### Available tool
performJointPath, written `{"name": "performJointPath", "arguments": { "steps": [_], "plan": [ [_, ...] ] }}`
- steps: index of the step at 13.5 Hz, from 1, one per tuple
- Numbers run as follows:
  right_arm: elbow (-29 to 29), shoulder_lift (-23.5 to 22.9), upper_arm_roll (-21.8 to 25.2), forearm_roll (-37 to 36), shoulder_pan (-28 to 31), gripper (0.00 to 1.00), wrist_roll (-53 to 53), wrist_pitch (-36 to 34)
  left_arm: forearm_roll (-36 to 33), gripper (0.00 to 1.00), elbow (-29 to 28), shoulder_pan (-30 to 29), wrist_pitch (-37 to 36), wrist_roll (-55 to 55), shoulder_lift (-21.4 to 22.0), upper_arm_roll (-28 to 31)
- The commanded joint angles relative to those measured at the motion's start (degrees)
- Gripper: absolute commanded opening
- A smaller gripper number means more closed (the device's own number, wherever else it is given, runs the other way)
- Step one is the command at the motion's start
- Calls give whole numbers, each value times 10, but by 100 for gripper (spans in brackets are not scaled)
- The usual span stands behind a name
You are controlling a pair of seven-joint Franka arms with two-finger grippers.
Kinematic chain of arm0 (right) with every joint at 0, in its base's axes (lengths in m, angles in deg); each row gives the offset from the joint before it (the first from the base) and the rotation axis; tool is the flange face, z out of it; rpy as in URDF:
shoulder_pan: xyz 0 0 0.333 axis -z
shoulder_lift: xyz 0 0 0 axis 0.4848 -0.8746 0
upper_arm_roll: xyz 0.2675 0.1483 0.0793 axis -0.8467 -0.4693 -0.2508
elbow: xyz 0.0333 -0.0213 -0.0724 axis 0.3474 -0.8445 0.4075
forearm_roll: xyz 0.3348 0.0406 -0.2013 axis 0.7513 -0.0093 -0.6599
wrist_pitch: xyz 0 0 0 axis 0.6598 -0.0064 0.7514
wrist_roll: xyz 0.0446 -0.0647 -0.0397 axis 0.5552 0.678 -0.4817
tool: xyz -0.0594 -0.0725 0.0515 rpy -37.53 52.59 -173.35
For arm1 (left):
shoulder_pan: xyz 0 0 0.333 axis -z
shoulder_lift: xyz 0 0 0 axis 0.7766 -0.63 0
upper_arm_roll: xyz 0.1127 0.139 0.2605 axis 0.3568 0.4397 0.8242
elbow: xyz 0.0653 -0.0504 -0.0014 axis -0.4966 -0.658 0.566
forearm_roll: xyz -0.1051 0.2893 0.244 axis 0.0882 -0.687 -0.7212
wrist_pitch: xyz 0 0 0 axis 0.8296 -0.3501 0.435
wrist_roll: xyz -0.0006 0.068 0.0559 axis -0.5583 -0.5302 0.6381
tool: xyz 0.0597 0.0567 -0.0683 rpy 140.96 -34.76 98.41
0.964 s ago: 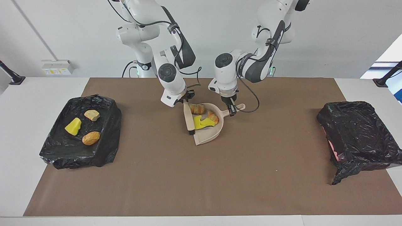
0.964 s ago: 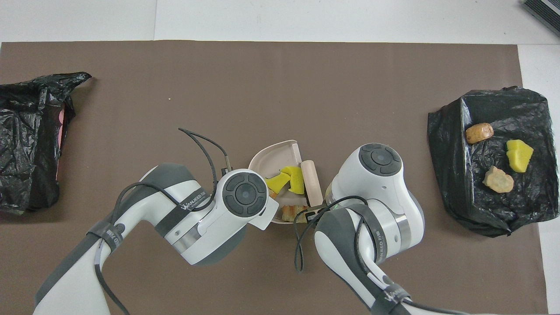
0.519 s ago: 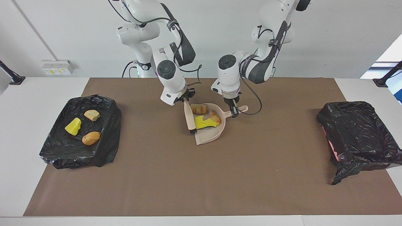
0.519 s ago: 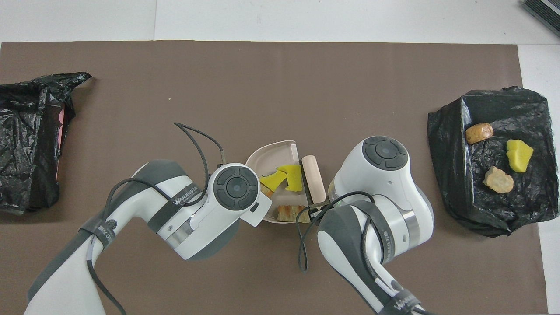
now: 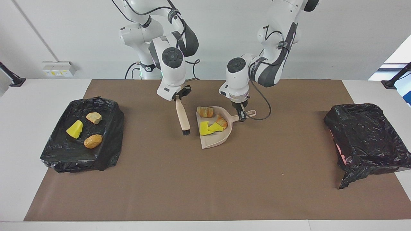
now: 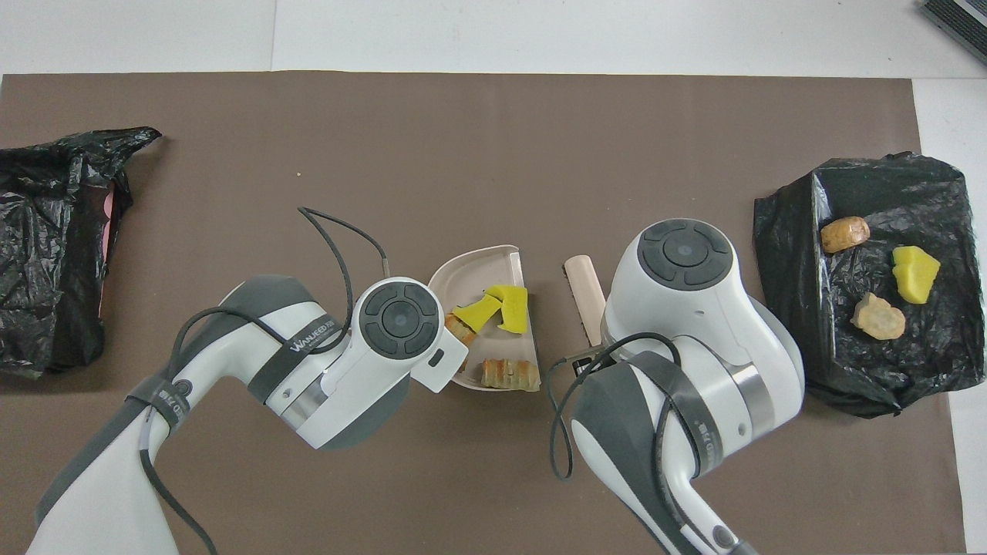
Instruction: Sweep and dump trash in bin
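Since no loose trash is left on the brown counter [image 5: 205, 192], I'd say sweeping is done and dumping comes next. Reading the facing view as a clock around the dustpan [image 5: 213, 139], one black-bagged bin [image 5: 106, 157] sits at 9 o'clock with three scraps [image 5: 93, 141] in it, and the other bin [image 5: 362, 138] is at 3 o'clock.

The left gripper [image 5: 241, 115] has its fingers clamped on the dustpan handle, which points to 2 o'clock. The right gripper [image 5: 179, 97] has its fingers clamped on the brush [image 5: 182, 117], which hangs bristles-down just beside the dustpan at 9 o'clock, not touching it.

Four bits of trash [image 5: 208, 127] lie in the dustpan: two yellow wedges and two bread lumps. Next move is probably to carry the dustpan level to a bin, then tip it. Tilt it too early and the lumps could roll off the open lip.
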Motion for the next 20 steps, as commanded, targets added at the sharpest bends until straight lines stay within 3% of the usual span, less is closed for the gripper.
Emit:
{"name": "performJointPath", "arguments": {
  "steps": [1, 4, 7, 10, 15, 20],
  "plan": [
    [-6, 39, -9, -2, -3, 0, -76, -38, 49, 0, -1, 2, 10, -63, 14, 42],
    [-62, 83, -19, 59, -35, 0, -149, -26, 85, 0, 1, 6, 6, -132, 49, 90],
    [-184, 148, -19, 124, -78, 0, -151, 87, 125, 0, -3, 8, 2, -196, 98, 150],
    [-218, 145, -19, 126, -144, 0, -202, 148, 158, 0, -3, 9, -17, -296, 127, 221],
    [-286, 145, -19, 143, -177, 0, -224, 249, 173, 0, 3, 9, -50, -386, 153, 337],
    [-294, 113, -19, 144, -202, 0, -227, 275, 199, 0, 31, 8, -67, -488, 152, 453]
  ]
}}
